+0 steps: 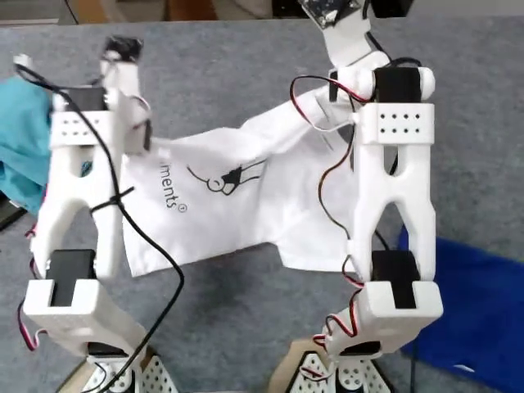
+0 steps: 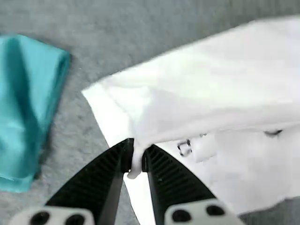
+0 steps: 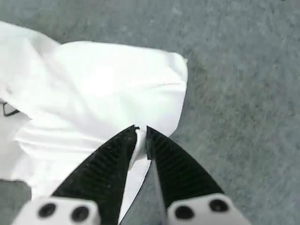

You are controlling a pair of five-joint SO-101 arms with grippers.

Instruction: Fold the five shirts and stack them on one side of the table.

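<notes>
I see the spread shirt [image 1: 237, 205] lying mid-table [image 1: 246, 65], with the left gripper [image 2: 137, 161] and right gripper [image 3: 140, 136] pinching its far edge (one each end). A bundled shirt [image 1: 20, 139] lies to its left, a third shirt [image 1: 475, 303] near-right.

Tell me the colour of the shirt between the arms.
White shirt with small black print; high view shows it best.

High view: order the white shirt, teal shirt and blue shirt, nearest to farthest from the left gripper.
1. White printed shirt, pinched in the left gripper.
2. Teal shirt, at the table's left edge.
3. Blue shirt, far right.
</notes>
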